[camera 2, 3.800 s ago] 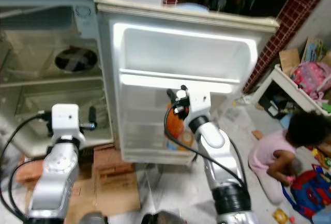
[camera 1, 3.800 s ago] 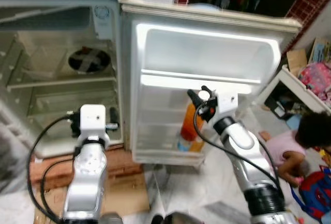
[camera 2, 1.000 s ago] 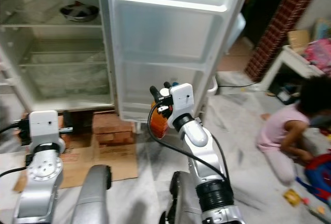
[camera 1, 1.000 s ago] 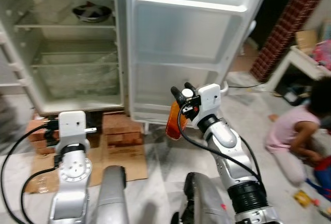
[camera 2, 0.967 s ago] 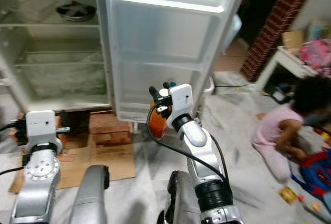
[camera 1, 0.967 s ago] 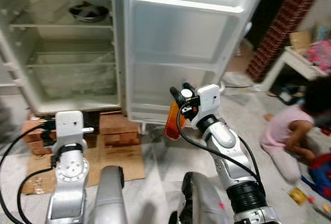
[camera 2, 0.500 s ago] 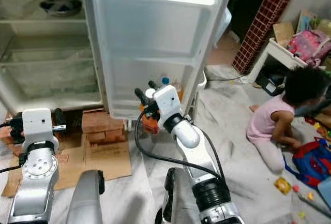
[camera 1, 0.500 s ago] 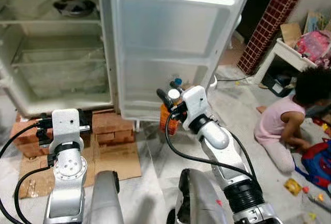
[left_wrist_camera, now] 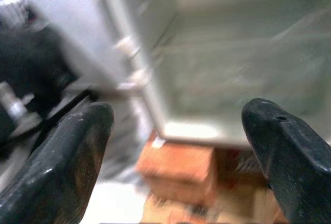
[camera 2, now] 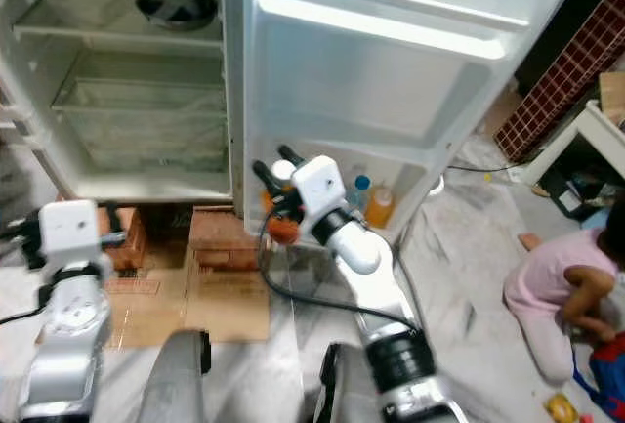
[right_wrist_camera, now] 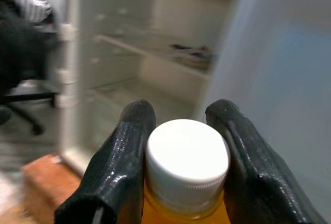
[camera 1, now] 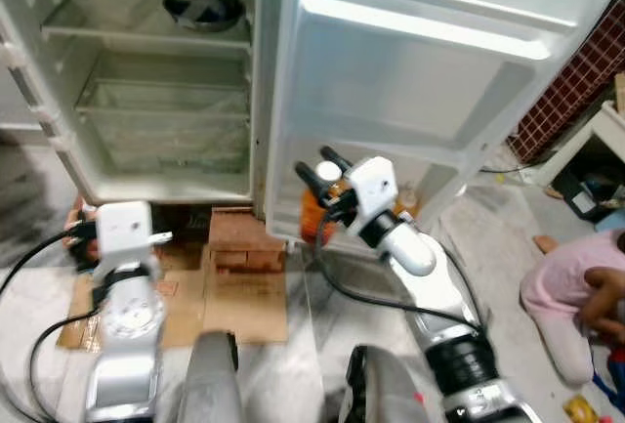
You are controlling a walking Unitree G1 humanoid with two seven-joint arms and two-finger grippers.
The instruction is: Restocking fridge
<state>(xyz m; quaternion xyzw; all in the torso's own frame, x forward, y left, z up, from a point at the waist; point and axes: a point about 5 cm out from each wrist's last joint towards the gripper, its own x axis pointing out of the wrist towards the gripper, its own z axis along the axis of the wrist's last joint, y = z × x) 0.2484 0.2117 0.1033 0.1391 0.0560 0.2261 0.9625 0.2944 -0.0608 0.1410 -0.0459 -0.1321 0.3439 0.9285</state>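
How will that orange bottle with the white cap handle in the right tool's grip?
The orange plastic bottle with the white screw cap looks rigid. It appears full, so probably heavy. The right tool pinches only its neck, so the body may swing.

Camera swung back toward the fridge (camera 1: 166,71). Right gripper (camera 1: 322,184) has carried the orange bottle (right_wrist_camera: 183,203) off the door shelf (camera 1: 391,210), down below it.

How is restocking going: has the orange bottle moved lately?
Yes. The orange bottle, in the right hand, is now lower, at the fridge door's bottom corner.
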